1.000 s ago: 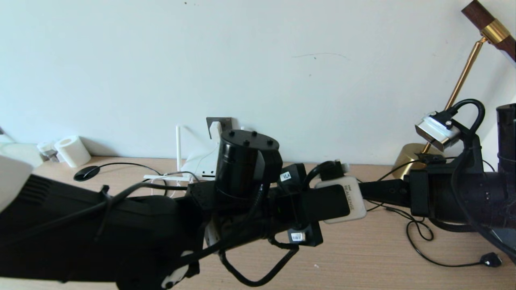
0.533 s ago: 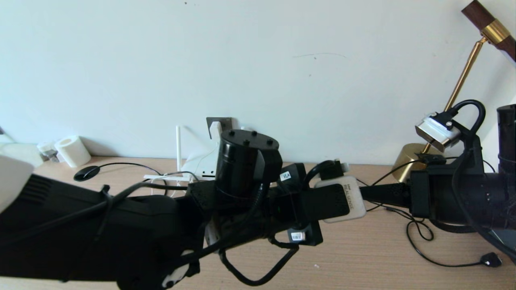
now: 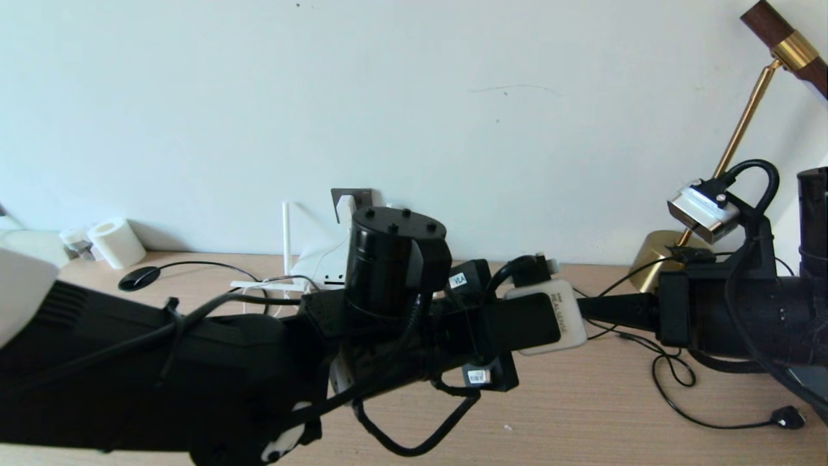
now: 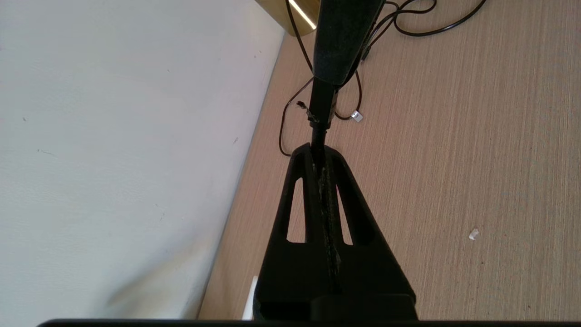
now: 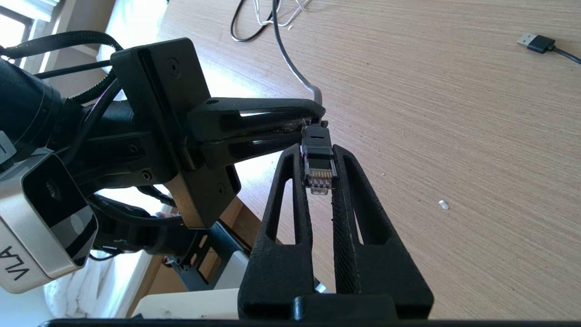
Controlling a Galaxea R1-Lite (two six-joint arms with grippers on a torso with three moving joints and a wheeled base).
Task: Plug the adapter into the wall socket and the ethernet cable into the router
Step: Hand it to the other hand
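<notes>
Right wrist view showed the right gripper (image 5: 318,156) nearest, its fingers clamped on the ethernet cable (image 5: 319,169) plug, clear tip pointing back toward the camera. The left gripper (image 5: 308,121) met it from the side, fingers pressed together on the cable just behind the plug. The plug looked light, rigid and small, its latch tab probably fragile, so the hard body seemed the place to hold; the cord would flex. Both arms reached level toward each other above the desk (image 3: 582,401). Farther back, the router (image 3: 321,264) stood by the wall, the adapter (image 3: 346,208) seated at the wall socket (image 3: 352,195).
</notes>
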